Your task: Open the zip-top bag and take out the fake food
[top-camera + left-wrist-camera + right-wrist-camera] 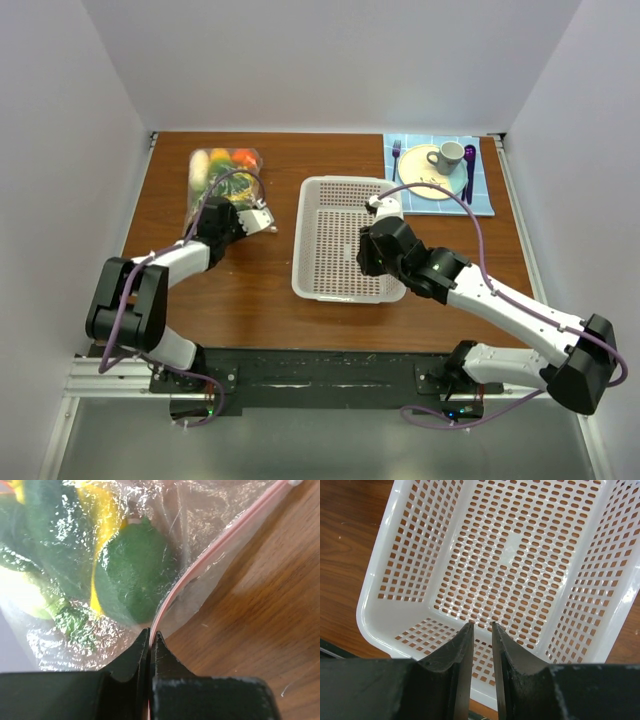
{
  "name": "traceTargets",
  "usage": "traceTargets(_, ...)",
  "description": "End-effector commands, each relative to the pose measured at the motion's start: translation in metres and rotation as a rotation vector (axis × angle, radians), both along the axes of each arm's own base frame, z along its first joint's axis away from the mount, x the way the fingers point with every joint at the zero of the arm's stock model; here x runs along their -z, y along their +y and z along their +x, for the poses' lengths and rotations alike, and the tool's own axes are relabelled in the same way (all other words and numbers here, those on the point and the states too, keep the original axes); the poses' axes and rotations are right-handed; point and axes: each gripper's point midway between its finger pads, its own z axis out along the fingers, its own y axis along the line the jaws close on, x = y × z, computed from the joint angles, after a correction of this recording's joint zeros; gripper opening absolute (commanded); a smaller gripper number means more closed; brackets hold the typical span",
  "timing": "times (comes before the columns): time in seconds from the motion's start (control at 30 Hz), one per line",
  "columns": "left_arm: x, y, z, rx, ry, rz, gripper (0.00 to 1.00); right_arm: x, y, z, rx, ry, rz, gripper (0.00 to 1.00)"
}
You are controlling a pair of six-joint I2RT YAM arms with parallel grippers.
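Observation:
The clear zip-top bag lies at the back left of the table, with the fake food inside: yellow, green and orange pieces. My left gripper is at the bag's near edge. In the left wrist view the left gripper is shut on the pinkish zip strip, which runs between the fingertips. A green lime and a yellow banana show through the plastic. My right gripper hovers over the white basket, empty, its jaws a narrow gap apart.
The white perforated basket stands mid-table with nothing in it. At the back right, a blue mat holds a cream plate, a grey mug, a fork and a purple spoon. White walls enclose the table.

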Motion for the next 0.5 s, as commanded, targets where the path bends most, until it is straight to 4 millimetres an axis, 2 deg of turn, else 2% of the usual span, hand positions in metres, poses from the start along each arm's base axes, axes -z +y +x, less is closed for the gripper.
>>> traceTargets(0.0,-0.048,-0.013,0.007,-0.009,-0.046,-0.07,0.0,-0.014,0.005,0.006,-0.017,-0.064,0.025,0.24)
traceTargets(0.03,-0.074,-0.019,0.009,0.007,-0.071,-0.102,0.0,-0.016,0.007,0.007,-0.025,-0.071,0.028,0.23)
traceTargets(0.1,-0.094,-0.026,0.001,0.01,-0.043,-0.151,0.0,-0.021,0.012,0.01,-0.051,-0.091,0.034,0.23)
traceTargets(0.13,-0.134,-0.034,0.003,0.038,-0.105,-0.196,0.0,-0.025,0.015,0.011,-0.065,-0.104,0.039,0.24)
traceTargets(0.2,-0.155,-0.037,-0.01,0.046,-0.087,-0.23,0.0,-0.035,0.024,0.015,-0.105,-0.144,0.056,0.25)
traceTargets(0.23,-0.187,-0.041,-0.014,0.073,-0.14,-0.26,0.0,-0.042,0.03,0.015,-0.135,-0.154,0.075,0.29)
traceTargets(0.27,-0.199,-0.043,-0.02,0.083,-0.148,-0.276,0.0,-0.047,0.035,0.015,-0.162,-0.167,0.087,0.32)
traceTargets(0.3,-0.202,-0.043,-0.029,0.088,-0.128,-0.279,0.0,-0.055,0.042,0.017,-0.194,-0.202,0.101,0.37)
traceTargets(0.33,-0.223,-0.044,-0.037,0.106,-0.166,-0.297,0.0,-0.064,0.05,0.014,-0.245,-0.212,0.132,0.51)
traceTargets(0.4,-0.229,-0.043,-0.051,0.114,-0.151,-0.299,0.0,-0.081,0.062,0.013,-0.313,-0.265,0.173,0.67)
traceTargets(0.43,-0.241,-0.043,-0.059,0.127,-0.173,-0.31,0.0,-0.088,0.066,0.011,-0.339,-0.285,0.192,0.74)
traceTargets(0.47,-0.241,-0.043,-0.067,0.131,-0.161,-0.308,0.0,-0.107,0.074,0.008,-0.383,-0.342,0.25,0.77)
